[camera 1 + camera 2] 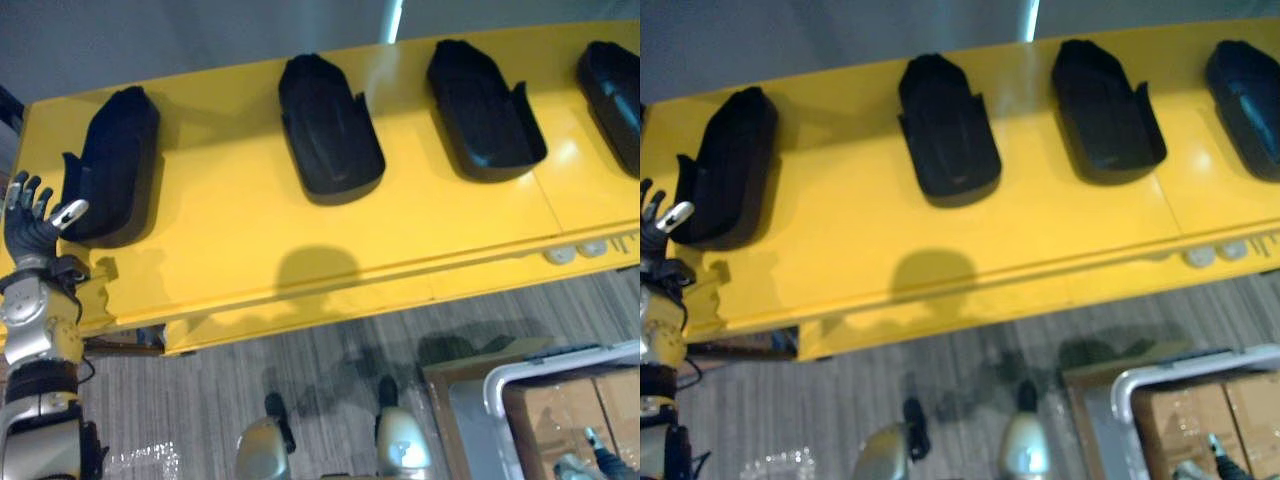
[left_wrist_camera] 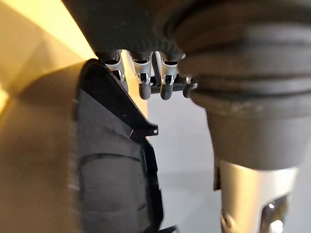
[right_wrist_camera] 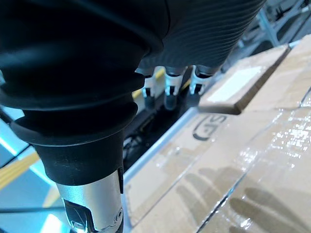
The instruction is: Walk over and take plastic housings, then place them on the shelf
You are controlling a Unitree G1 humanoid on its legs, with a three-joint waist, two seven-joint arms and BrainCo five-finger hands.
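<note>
The right hand (image 3: 169, 92) hangs with relaxed fingers above film-wrapped cardboard boxes (image 3: 252, 160).

a long yellow shelf (image 1: 300, 230) is running across the room in front of a plain grey wall (image 1: 180, 40), where a thin bright strip of light (image 1: 397, 20) is glowing beyond its far edge. light is glaring off the shelf's glossy top toward its right end. below it, grey streaked flooring (image 1: 180, 400) is stretching away, and at the lower right a pale tube-framed cart (image 1: 560, 362) is standing beside the shelf, carrying brown cardboard boxes (image 1: 575, 415) that are shining under clear wrap.
</note>
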